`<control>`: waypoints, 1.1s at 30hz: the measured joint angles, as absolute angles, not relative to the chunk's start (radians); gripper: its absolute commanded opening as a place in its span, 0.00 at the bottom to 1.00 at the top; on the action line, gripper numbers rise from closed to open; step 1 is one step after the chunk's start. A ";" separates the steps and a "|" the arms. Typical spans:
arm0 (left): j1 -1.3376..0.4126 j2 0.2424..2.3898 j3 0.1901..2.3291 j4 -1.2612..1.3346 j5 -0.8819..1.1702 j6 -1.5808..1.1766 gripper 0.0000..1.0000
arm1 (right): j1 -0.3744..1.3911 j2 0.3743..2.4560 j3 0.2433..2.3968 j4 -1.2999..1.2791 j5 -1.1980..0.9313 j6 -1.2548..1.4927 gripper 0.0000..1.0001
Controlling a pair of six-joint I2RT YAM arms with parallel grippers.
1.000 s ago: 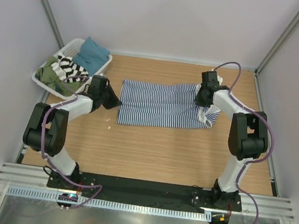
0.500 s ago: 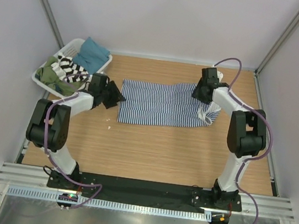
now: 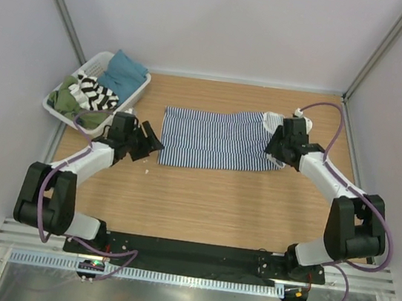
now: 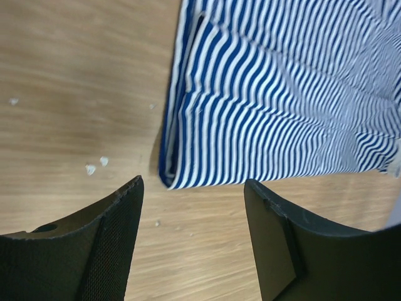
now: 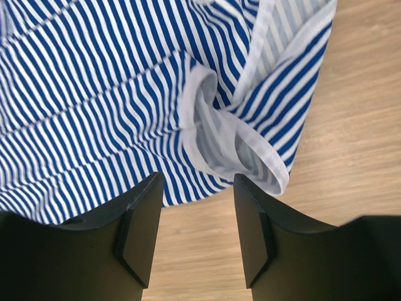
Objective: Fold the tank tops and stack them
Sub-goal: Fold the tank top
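Jaws apart and empty, the left gripper (image 3: pixel 149 143) at 9 o'clock and right gripper (image 3: pixel 272 147) at 3 o'clock flank the navy top (image 3: pixel 217 139), flat at centre, whose bunched straps (image 5: pixel 225 144) could skew the fold if pinched unevenly; the 2nd top (image 3: pixel 97 93) sits in the basket (image 3: pixel 143 85) at 10 o'clock.

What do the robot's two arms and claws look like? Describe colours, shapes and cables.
The left arm and right arm are white tubular links with bulky black joints, on a black base plate. A purple cable loops along each. The left claw and right claw each have two broad, matte black fingers.
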State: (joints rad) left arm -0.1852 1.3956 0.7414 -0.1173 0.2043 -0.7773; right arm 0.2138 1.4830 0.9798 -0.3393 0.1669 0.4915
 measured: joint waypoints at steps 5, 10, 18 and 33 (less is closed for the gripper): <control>-0.187 1.399 0.698 -0.133 0.208 -0.773 0.65 | 0.214 1.503 0.934 -0.336 0.155 0.491 0.41; -0.189 1.422 0.699 -0.123 0.212 -0.758 0.64 | 0.214 1.597 0.956 -0.338 0.212 0.493 0.28; -0.197 1.519 0.701 -0.098 0.231 -0.748 0.57 | 0.214 1.751 1.035 -0.335 0.287 0.503 0.20; -0.247 1.593 0.725 -0.027 0.228 -0.757 0.24 | 0.214 1.760 1.040 -0.320 0.288 0.503 0.17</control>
State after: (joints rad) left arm -0.2466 1.5932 0.7250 -0.0269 0.2283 -0.7574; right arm 0.2138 1.7599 1.0397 -0.3202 0.2878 0.5034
